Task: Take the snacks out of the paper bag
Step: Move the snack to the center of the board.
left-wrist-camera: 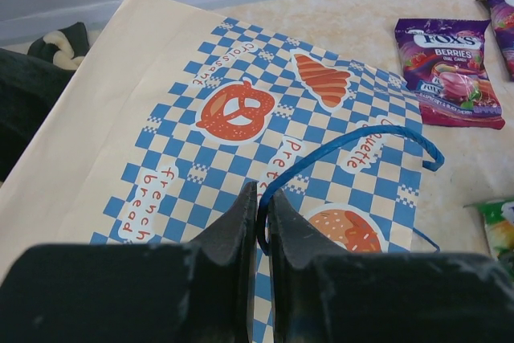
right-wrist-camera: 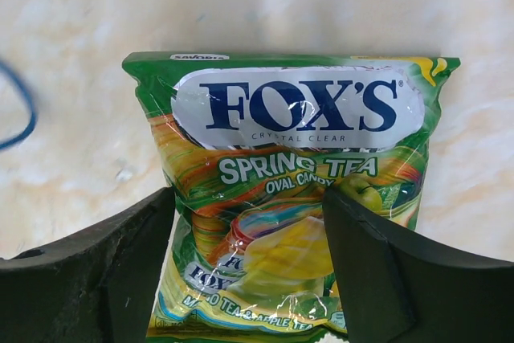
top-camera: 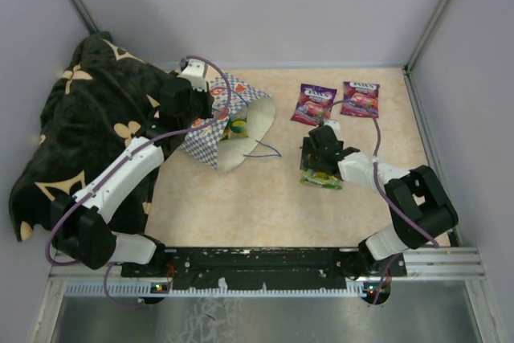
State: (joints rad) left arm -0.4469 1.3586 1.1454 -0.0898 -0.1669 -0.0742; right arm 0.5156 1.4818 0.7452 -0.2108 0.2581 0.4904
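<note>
The paper bag (top-camera: 210, 144) lies tipped on its side with its mouth facing right, and its blue-and-white checkered side (left-wrist-camera: 241, 110) faces up in the left wrist view. My left gripper (left-wrist-camera: 261, 190) is shut on the bag's blue cord handle (left-wrist-camera: 345, 142). A green-yellow snack (top-camera: 236, 128) shows inside the bag's mouth. Two purple snacks (top-camera: 313, 103) (top-camera: 361, 99) lie on the table to the right. My right gripper (right-wrist-camera: 249, 198) holds a green snack packet (right-wrist-camera: 289, 142) just over the table, one finger at each side of its lower half.
A black patterned blanket (top-camera: 80, 118) is heaped at the left, under and behind the left arm. The bag's other blue handle cord (top-camera: 269, 149) trails on the table between the bag and the right gripper. Walls close in the table's back and sides.
</note>
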